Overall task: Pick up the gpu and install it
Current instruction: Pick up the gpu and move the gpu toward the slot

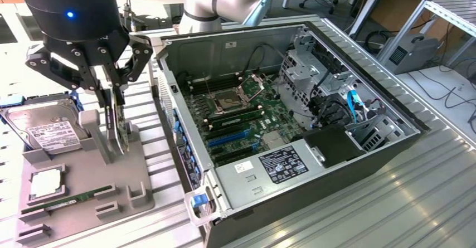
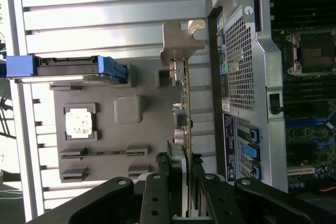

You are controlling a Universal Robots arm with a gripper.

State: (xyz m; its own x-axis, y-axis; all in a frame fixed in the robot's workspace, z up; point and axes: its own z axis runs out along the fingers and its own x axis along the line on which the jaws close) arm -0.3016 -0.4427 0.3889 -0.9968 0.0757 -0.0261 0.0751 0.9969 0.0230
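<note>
You've got the gripper with its jaws clenched on the gpu — the card stands on edge between them, one finger against each face. Its silver bracket sits at the end farthest from the jaws. The gray tray lies directly beneath them; you can't tell whether the card's lower edge touches it. The hard drive flanks the jaws on one side, the open computer case on the other.

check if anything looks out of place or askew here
Nothing stands out. The gpu stands upright on edge at the grey tray, the claw closed on it; the hard drive, cpu and ram stick sit in their recesses.
</note>
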